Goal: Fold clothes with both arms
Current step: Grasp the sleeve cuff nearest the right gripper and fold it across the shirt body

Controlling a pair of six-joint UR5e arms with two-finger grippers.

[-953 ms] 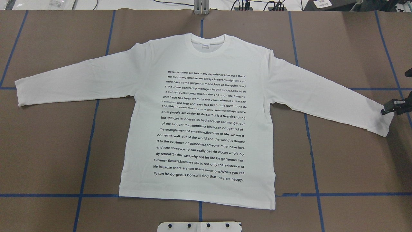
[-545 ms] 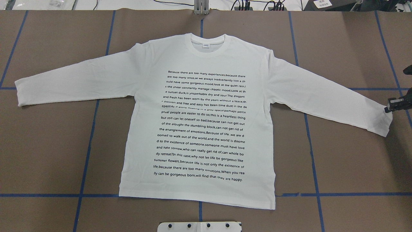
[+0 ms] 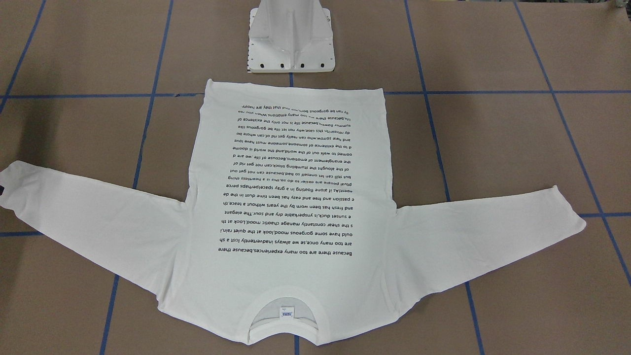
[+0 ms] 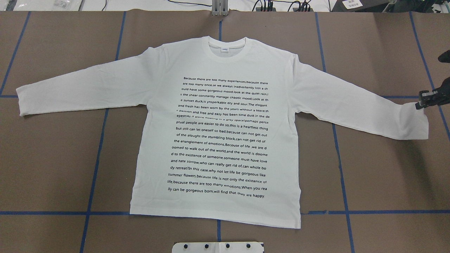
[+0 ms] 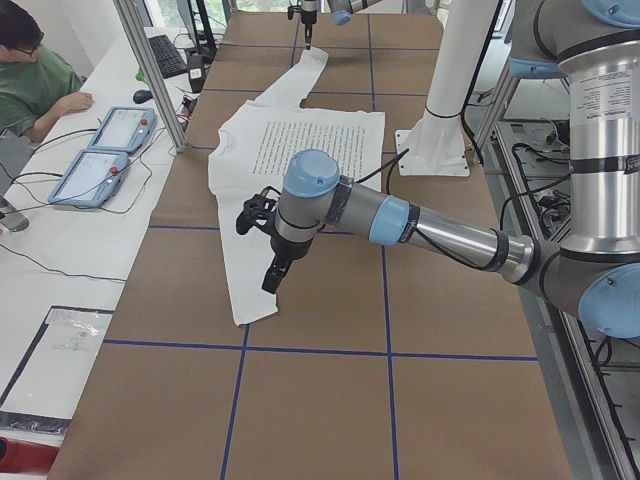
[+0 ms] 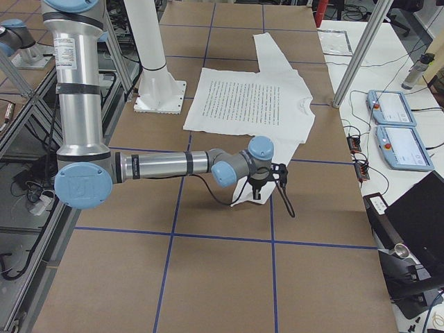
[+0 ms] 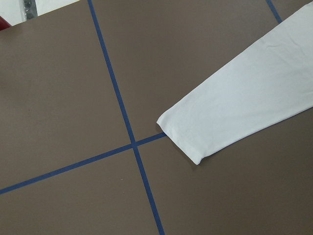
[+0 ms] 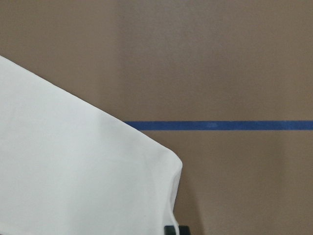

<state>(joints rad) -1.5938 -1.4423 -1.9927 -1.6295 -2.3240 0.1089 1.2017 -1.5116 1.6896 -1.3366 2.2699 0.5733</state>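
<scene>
The white long-sleeved T-shirt (image 4: 218,140) lies flat on the brown table, black text up, collar at the far side; it also shows in the front-facing view (image 3: 296,197). My right gripper (image 4: 419,105) is shut on the far corner of the cuff on the overhead view's right. The right wrist view shows that cloth (image 8: 73,171) running down to a black fingertip (image 8: 171,230). My left gripper (image 5: 268,255) hangs over the other sleeve, whose cuff (image 7: 190,132) lies flat below. I cannot tell whether the left gripper is open or shut.
The white pedestal base (image 3: 291,44) stands just behind the shirt's hem. Blue tape lines (image 4: 95,158) cross the table. An operator (image 5: 30,70) sits at a side bench with two tablets (image 5: 100,150). A metal post (image 5: 150,70) stands at the table's far edge.
My right gripper has moved toward the far side of the table with the cuff. The sleeve end has swung that way with it. The rest of the shirt has not moved.
</scene>
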